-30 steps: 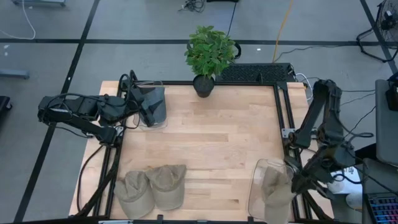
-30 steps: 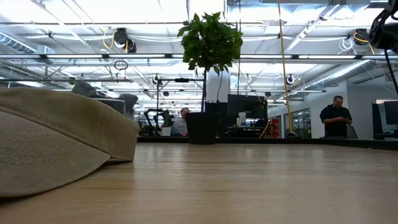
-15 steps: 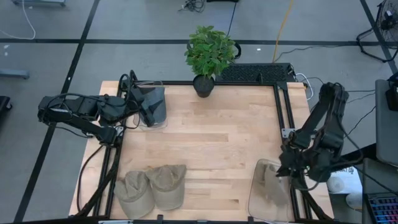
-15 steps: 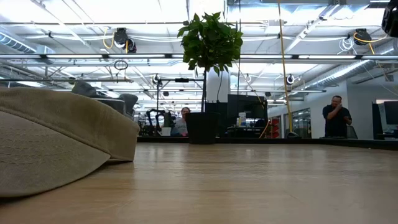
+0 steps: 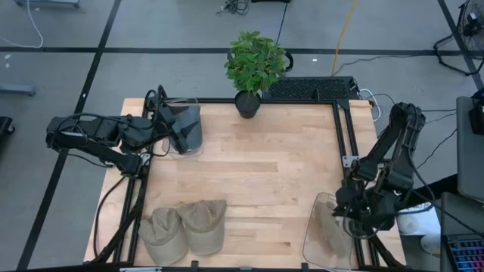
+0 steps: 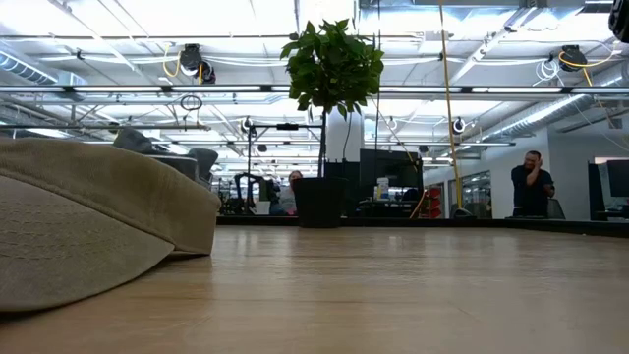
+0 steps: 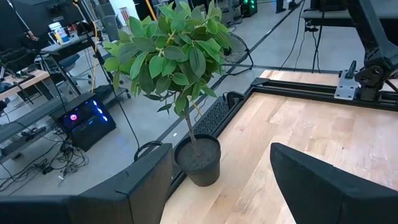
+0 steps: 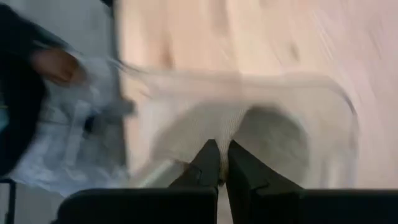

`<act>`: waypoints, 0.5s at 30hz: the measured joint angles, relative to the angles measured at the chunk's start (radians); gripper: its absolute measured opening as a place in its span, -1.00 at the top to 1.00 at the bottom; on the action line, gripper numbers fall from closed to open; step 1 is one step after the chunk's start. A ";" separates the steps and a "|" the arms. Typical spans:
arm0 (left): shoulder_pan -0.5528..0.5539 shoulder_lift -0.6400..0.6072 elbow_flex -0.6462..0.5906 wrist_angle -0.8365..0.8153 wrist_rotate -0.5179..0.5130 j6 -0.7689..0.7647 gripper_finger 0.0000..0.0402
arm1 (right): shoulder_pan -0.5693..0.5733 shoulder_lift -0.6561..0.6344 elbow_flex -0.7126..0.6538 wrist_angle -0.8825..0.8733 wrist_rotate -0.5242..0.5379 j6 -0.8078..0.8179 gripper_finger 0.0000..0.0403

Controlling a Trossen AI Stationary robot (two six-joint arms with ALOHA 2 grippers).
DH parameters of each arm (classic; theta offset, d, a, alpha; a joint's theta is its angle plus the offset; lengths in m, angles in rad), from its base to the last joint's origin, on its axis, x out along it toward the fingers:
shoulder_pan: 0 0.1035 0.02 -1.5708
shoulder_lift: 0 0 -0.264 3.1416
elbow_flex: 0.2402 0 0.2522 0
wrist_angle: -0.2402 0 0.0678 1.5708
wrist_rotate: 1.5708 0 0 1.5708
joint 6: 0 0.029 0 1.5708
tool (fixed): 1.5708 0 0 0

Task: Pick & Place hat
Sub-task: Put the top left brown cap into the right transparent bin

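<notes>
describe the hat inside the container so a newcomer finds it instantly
Start at the light wooden table and go to the corner under the right hand. A clear plastic bin sits there, holding a beige fabric hat. The other two beige hats lie loose on the opposite corner.

I can't make out any writing, label, brand or number from any of my cameras here; the screens in the room behind the bench are too far off to read, and the caps lying on the bench show no lettering that I can see
</notes>
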 joint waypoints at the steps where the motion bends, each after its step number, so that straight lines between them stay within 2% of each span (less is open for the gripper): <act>1: 0.000 0.000 0.000 0.000 0.000 0.000 -0.36 | 0.000 -0.005 0.000 0.045 0.028 -0.052 1.00; 7: 0.000 0.000 0.000 0.000 0.000 0.000 -0.36 | 0.047 -0.022 0.000 0.339 0.187 -0.412 1.00; 9: 0.000 0.000 0.000 0.000 0.000 0.000 -0.36 | 0.080 -0.018 0.000 0.395 0.250 -0.482 1.00; 12: 0.000 0.000 0.000 0.000 0.000 0.000 -0.36 | 0.126 0.014 -0.005 0.339 0.297 -0.399 1.00; 15: 0.000 0.000 0.000 0.000 0.000 0.000 -0.36 | 0.158 0.046 -0.057 0.276 0.295 -0.193 1.00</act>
